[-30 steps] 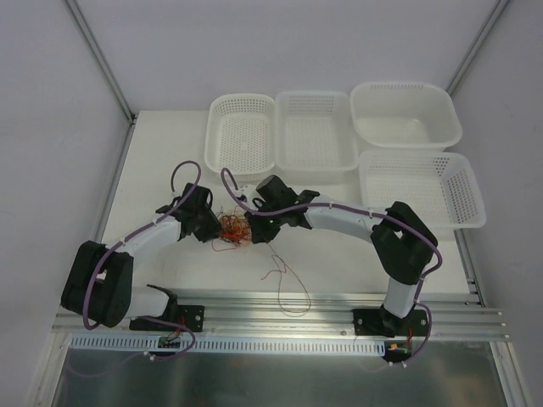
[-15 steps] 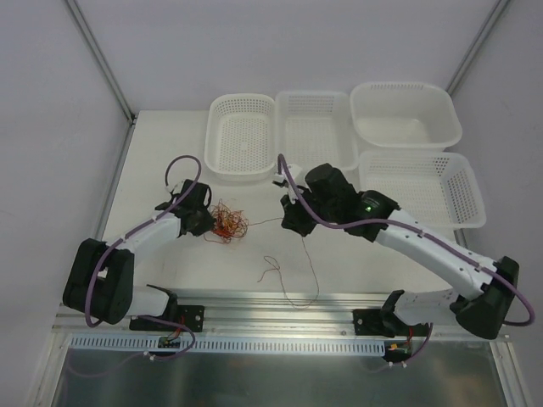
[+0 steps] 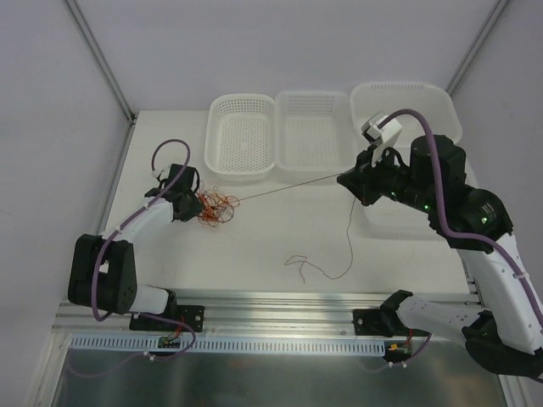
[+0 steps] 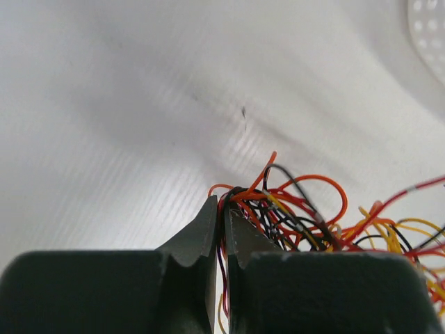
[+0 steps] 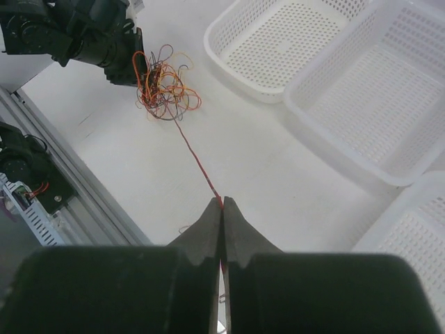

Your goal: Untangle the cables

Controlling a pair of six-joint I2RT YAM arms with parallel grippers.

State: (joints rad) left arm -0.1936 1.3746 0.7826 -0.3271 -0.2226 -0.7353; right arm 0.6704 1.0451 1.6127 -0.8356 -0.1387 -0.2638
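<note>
The cables form a small tangled clump (image 3: 214, 208) of orange, red and black wires on the white table, left of centre. My left gripper (image 3: 192, 203) is shut on the clump's left edge; in the left wrist view several strands are pinched between its tips (image 4: 224, 205), and the clump (image 4: 313, 209) spreads to the right. My right gripper (image 3: 346, 180), raised at the right, is shut on one thin red strand (image 3: 288, 186). That strand runs taut from the clump (image 5: 165, 87) to the gripper (image 5: 222, 203). Its loose tail (image 3: 339, 263) hangs down and curls on the table.
Several white perforated baskets stand along the back and right: (image 3: 242, 136), (image 3: 316, 131), (image 3: 405, 114), (image 3: 424, 199). An aluminium rail (image 3: 280, 309) runs along the near table edge. The left arm (image 5: 76, 31) shows at the top left of the right wrist view.
My left gripper closed on the clump and drew it slightly left. My right arm rose and swung far right, pulling one red strand out taut; its tail dragged rightward.
</note>
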